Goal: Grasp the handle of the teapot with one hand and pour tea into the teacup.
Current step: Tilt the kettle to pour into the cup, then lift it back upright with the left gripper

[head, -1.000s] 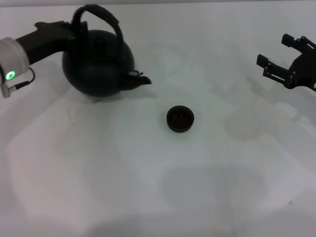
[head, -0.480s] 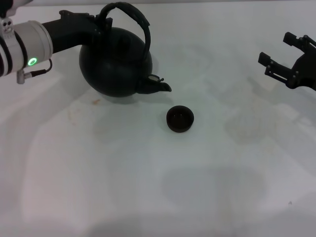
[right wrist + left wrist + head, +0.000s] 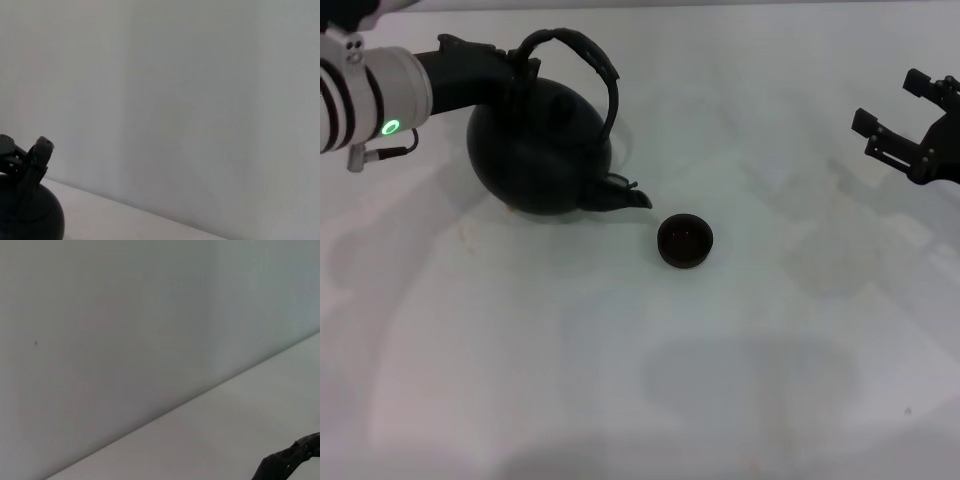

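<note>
Head view: the left claw (image 3: pixel 515 68) is clamped on the handle (image 3: pixel 590 55) at its rear end, where the arch meets the body, and carries the teapot (image 3: pixel 538 150) at the far left of the white worktop (image 3: pixel 620 380). The pot leans toward its spout (image 3: pixel 625 195), which points at the teacup (image 3: pixel 685 240); the spout tip sits near the cup's rim but short of it, to the cup's left and a little behind. Whether the pot's base touches the worktop cannot be told. The cup stands upright near the middle, apart from the pot. The right claw (image 3: pixel 910 135) hangs parked at the far right edge, fingers spread, holding nothing, well apart from the cup.

Left wrist view: mostly pale wall and a band of worktop; a dark, rough-edged piece pokes in at one corner, probably part of the pot or handle, though I cannot say which. The claw's own fingers do not show.

Right wrist view: wall, a strip of worktop, and the pot's round body with the handle's end rising above it.

The step in hand, as I judge it, is bringing the spout over the cup. To do it well, carry the tip above the cup's centre first, then tip slowly about the grip so the stream falls inside the small mouth. The cup is light; a knock from the spout would shift it.
</note>
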You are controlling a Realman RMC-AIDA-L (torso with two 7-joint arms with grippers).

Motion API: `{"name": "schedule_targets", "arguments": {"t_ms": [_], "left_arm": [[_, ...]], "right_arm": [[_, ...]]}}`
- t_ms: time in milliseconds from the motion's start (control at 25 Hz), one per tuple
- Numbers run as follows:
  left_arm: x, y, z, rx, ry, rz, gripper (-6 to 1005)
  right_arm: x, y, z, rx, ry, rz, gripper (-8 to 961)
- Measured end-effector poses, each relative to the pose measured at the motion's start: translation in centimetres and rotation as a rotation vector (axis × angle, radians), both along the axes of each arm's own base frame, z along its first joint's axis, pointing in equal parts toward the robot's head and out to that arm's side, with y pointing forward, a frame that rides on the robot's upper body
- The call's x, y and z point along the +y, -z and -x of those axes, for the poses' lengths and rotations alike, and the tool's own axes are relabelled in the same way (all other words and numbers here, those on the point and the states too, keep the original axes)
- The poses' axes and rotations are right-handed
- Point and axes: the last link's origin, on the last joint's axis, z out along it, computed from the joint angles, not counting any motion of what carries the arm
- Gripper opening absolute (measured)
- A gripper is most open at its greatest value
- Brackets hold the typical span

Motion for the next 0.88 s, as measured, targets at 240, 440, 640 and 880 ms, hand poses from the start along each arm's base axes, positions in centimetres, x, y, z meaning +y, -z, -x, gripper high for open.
{"name": "schedule_targets", "arguments": {"t_ms": [240,440,640,880], "left_arm": [[-0.1,0.4,-0.8,0.055,-0.006,0.003,124],[0.0,0.6,-1.3,0.069,0.000,0.006,125],[0.1,0.9,-2.0,0.097,0.008,0.006,124],[0.1,1.6,-3.0,0.172,0.033,0.010,124]], "right_arm": [[-0.1,0.1,-0.1,-0.004,0.003,-0.001,860],[-0.2,0.0,-0.3,0.000,0.009,-0.006,860],[-0.2,-0.1,-0.4,-0.004,0.012,-0.011,860],[-0.3,-0.2,-0.3,-0.004,-0.001,-0.013,860]]}}
